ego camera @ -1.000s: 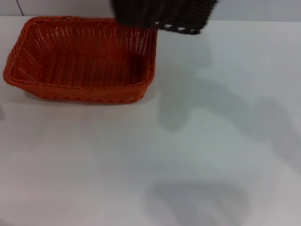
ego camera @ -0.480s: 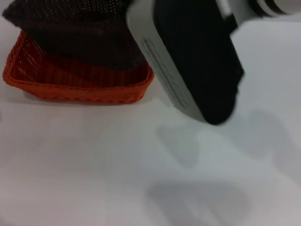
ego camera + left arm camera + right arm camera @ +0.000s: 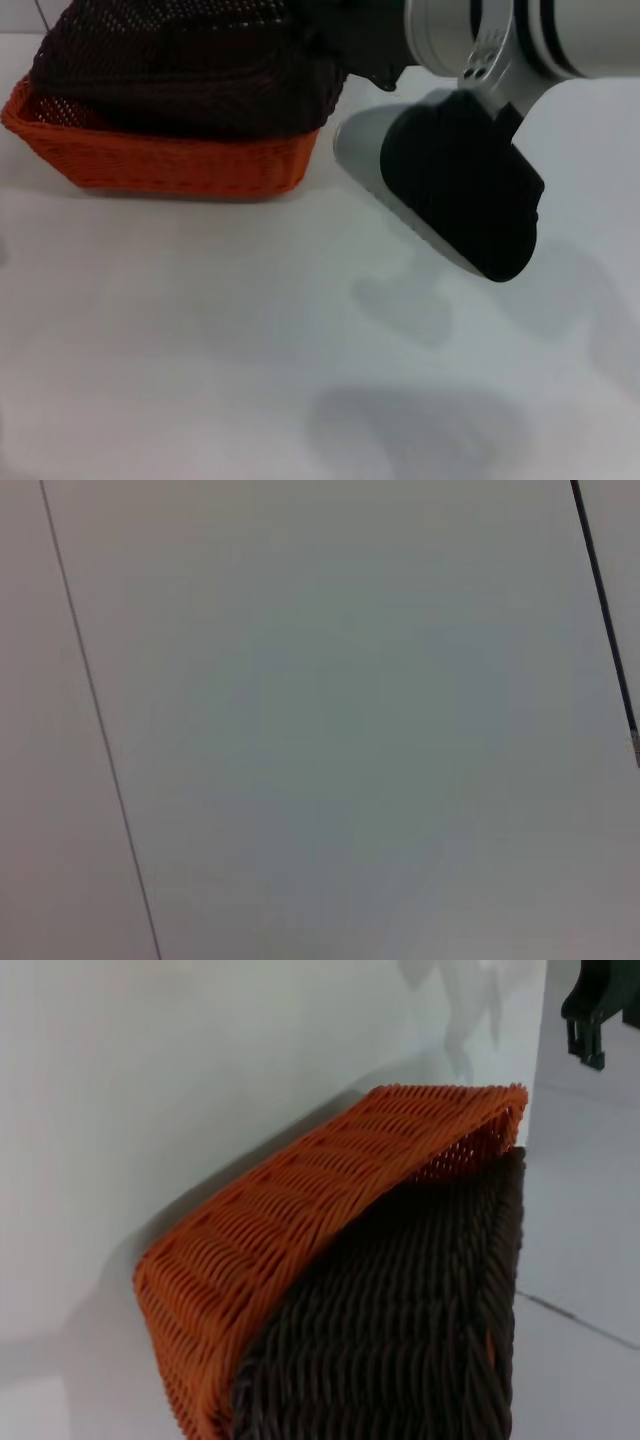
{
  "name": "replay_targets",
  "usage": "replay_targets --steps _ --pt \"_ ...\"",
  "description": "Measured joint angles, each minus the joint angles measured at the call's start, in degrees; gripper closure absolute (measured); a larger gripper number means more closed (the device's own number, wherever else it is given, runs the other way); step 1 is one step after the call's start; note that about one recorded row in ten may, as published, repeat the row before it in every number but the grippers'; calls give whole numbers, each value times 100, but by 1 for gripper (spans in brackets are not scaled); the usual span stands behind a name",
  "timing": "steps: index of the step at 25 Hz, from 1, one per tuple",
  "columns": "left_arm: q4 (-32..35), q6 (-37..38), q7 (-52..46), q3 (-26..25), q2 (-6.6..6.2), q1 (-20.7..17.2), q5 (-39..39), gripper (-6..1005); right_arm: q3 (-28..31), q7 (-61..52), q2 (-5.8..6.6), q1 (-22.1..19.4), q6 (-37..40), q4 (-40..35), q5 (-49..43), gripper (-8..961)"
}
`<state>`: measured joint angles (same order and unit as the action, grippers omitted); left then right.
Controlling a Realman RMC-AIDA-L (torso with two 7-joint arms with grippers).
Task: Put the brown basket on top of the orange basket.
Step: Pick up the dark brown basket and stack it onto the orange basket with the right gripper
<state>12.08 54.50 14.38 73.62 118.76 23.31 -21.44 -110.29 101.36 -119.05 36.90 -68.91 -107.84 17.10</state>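
The brown basket (image 3: 180, 70) lies tilted inside the orange basket (image 3: 180, 165) at the table's far left, with its right end higher. My right gripper (image 3: 350, 48) is at that raised right end, shut on its rim, and the right arm's grey and black body (image 3: 460, 190) hangs over the table to the right of the baskets. The right wrist view shows the brown basket (image 3: 400, 1340) nested against the wall of the orange basket (image 3: 290, 1230). The left gripper is out of view, and its wrist view shows only a bare pale surface.
The white table (image 3: 200, 350) spreads in front of the baskets. The arm's shadow falls on it at the right. A dark bracket-like object (image 3: 598, 1010) shows far off in the right wrist view.
The brown basket has come down from above the orange basket's far right corner into the orange basket. The right arm has swung in from the top and now hangs lower.
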Motion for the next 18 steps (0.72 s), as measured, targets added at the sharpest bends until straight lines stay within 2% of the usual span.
replay_targets --steps 8,18 --pt "-63 -1 -15 23 31 2 0 373 -236 376 -6 -207 695 163 19 775" --pt "-56 62 -67 -3 18 -53 0 373 -484 379 -12 -304 1029 -46 24 817"
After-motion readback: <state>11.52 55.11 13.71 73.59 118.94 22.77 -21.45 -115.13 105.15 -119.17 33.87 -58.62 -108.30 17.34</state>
